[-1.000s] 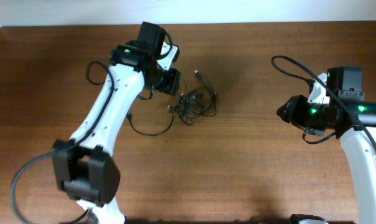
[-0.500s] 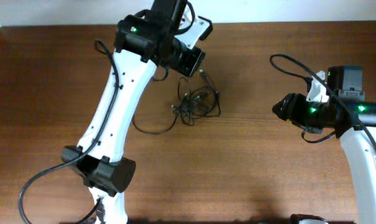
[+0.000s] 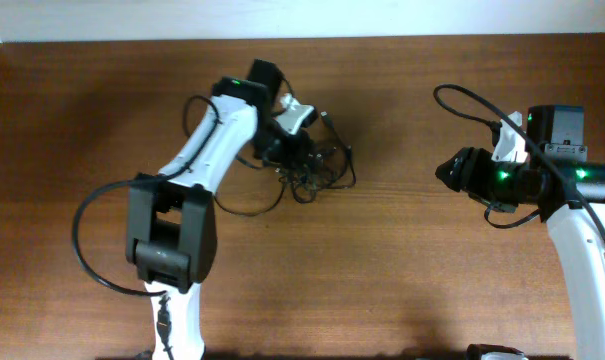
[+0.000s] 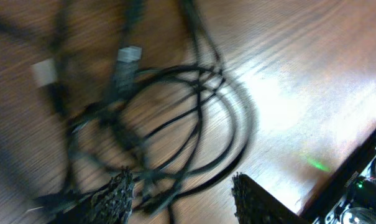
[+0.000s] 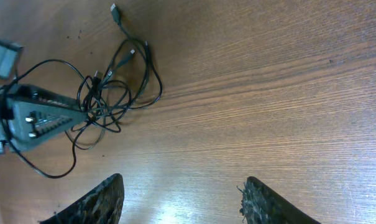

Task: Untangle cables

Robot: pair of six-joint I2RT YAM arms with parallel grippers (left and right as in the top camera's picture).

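Closing now risks several strands being caught at once & the knot pulled tighter: left pincer [image 4: 188, 194] is held apart over the cables [image 3: 310, 180], tangled mid-surface [image 3: 402, 280]; right pincer [image 5: 181, 198] apart, empty, well off.

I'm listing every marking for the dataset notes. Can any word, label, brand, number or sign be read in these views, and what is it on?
None can be read.
cables and their plugs: no legible marking; the left wrist view is motion-blurred.
left arm and right arm: only green lights, no lettering visible.
table: bare wood grain, no sign.
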